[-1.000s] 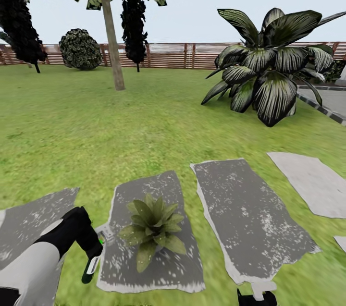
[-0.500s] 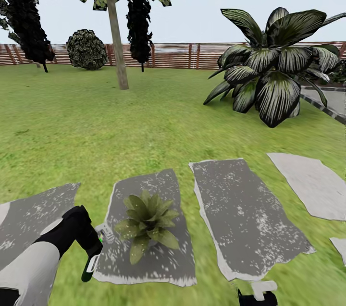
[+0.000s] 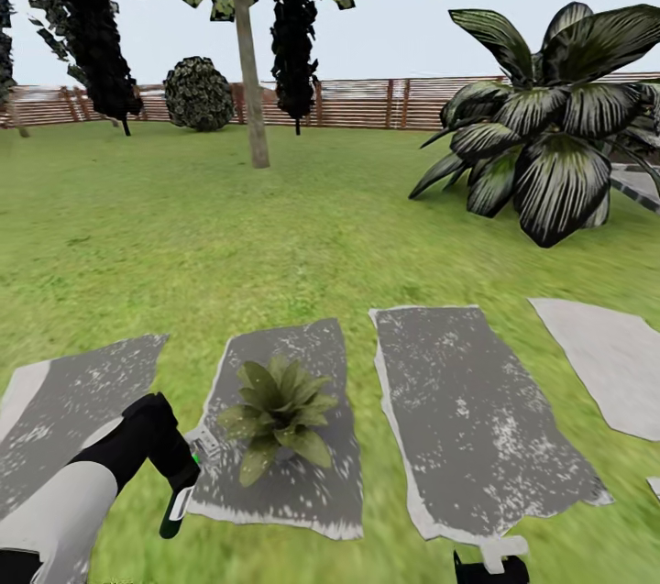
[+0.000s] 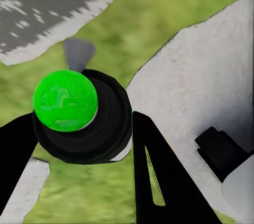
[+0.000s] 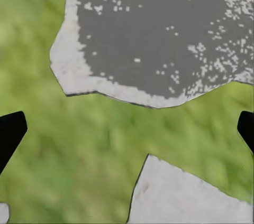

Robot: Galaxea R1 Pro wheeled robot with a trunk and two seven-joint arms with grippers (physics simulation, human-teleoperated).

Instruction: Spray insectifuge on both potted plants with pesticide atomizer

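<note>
Swinging leftward, the head view slides the potted plant [image 3: 275, 416] slightly leftward on its grey slab [image 3: 312, 492]; the left pincer [image 3: 188, 474], clamped on the pesticide atomizer [image 4: 79, 113] just beside that plant, could misaim, while the right pincer [image 5: 127, 129] gapes wide.

A big dark plant with white-striped leaves [image 3: 550, 135] filled the upper right of the head view. A thin tree trunk [image 3: 249, 80] rose at upper centre-left, beside a hanging dark tree [image 3: 293, 43]. A round bush [image 3: 198, 93] sat left of the trunk, and another dark tree [image 3: 92, 34] stood at the upper left under pale sky [image 3: 412, 16].
</note>
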